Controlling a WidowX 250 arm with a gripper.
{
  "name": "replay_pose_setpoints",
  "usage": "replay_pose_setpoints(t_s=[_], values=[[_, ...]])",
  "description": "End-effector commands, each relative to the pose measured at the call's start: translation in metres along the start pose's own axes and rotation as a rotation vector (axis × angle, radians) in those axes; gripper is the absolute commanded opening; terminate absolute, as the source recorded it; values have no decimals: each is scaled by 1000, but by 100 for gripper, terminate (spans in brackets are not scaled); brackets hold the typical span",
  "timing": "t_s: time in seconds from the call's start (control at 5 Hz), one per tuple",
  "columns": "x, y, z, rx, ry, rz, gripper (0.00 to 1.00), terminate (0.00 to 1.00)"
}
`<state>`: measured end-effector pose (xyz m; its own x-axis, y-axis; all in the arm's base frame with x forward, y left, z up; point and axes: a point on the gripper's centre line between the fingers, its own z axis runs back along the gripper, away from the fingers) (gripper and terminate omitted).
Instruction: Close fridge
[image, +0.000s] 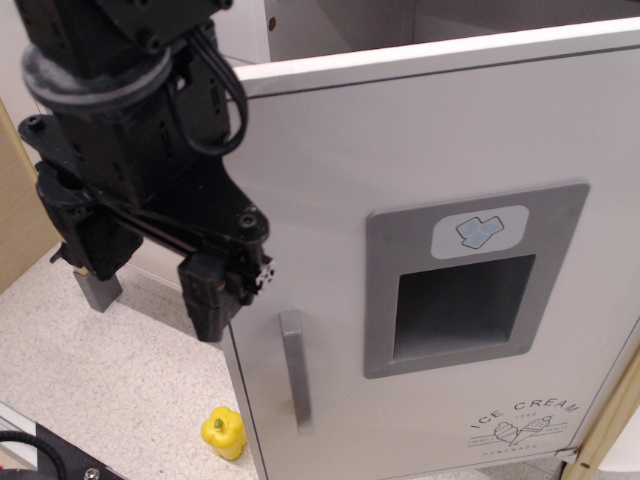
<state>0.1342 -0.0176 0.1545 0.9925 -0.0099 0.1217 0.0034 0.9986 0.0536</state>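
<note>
The white fridge door (330, 170) fills the right of the view and stands open, its free edge toward the left. It has a grey vertical handle (295, 370), a grey recessed dispenser panel (470, 285) with an ice-cube icon, and "ICE CREAM" print (530, 415) at the bottom right. My black gripper (150, 300) hangs at the door's free edge, left of and above the handle. Its fingers (210, 295) are spread apart and hold nothing. The right finger is close to or touching the door's edge; I cannot tell which.
A small yellow toy pepper (224, 432) lies on the speckled floor (110, 370) by the door's lower corner. A wooden panel (15, 215) stands at the far left. A black object (45, 460) sits at the bottom left corner. A wooden edge (610, 420) borders the right.
</note>
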Motion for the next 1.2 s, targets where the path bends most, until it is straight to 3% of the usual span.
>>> replay_pose_setpoints(t_s=[0.0, 0.4, 0.6, 1.0], values=[[0, 0, 0, 0, 0, 0, 100, 0], [26, -33, 30, -72, -68, 88, 100, 0], [45, -44, 32, -86, -94, 150, 100, 0], [70, -45, 12, -39, -165, 207, 100, 0]])
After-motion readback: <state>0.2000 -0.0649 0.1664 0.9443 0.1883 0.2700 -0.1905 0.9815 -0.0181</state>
